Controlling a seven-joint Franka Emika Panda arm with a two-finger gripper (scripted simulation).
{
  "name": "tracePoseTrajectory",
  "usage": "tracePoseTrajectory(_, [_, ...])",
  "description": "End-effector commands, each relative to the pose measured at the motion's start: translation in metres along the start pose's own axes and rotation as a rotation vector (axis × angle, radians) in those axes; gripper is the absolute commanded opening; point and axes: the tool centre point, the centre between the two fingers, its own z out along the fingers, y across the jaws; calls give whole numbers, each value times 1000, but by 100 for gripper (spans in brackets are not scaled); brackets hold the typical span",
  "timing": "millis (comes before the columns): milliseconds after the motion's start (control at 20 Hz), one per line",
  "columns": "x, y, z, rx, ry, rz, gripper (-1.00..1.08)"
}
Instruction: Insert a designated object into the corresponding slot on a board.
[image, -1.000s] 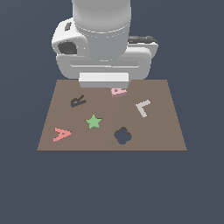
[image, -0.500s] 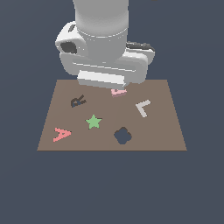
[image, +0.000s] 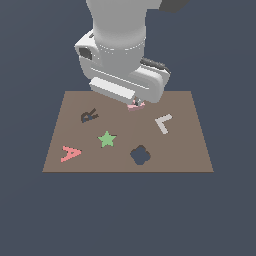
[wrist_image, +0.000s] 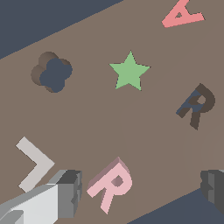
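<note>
Pink R block (wrist_image: 111, 183) lies flat on the brown board (wrist_image: 144, 140), near the board's far edge in the exterior view, between the two fingers of the tool (wrist_image: 142, 188). The tool is open: its jaws stand well apart on either side of the block, with clear gaps, and nothing is gripped. The step in hand looks like the grasp, and doing it well probably means lowering straight down until the fingertips bracket the block's sides, centring it, and closing gently so the thin piece does not tip or skid. The block's long axis, from the head of the letter to its feet, runs roughly across the line between the fingers. The dark R slot (wrist_image: 197, 105) sits well apart, beyond the green star (wrist_image: 129, 71), and appears turned relative to the block, so a wrist rotation will likely be needed before lowering it in.
</note>
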Motion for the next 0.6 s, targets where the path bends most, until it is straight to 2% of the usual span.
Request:
tracePoseTrajectory(0, [-6, 1, 7, 1, 0, 92, 100])
tracePoseTrajectory(550, [-33, -3, 39, 4, 1, 491, 100])
